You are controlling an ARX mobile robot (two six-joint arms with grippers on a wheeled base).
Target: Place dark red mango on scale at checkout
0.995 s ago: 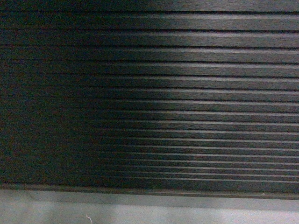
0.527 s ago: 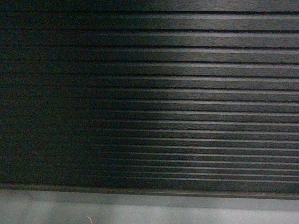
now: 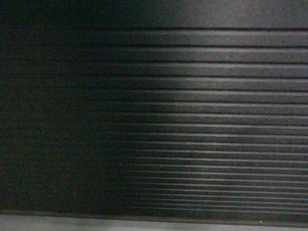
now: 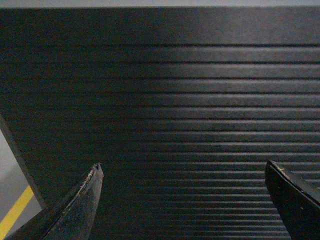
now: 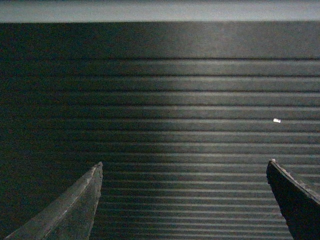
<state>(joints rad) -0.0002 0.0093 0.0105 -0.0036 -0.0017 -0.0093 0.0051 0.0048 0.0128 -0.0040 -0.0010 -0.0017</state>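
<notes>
The checkout (image 3: 192,120) fills the head view straight ahead, its base (image 3: 144,224) running along below.

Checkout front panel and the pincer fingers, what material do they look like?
Checkout: dark matte ribbed panel, faint brushed grain; looks like laminate or wood-effect board, though it could be moulded plastic. Left pincer fingers: black, scuffed, pale wear on the edges; probably hard plastic or rubber. Right pincer looks alike.
</notes>
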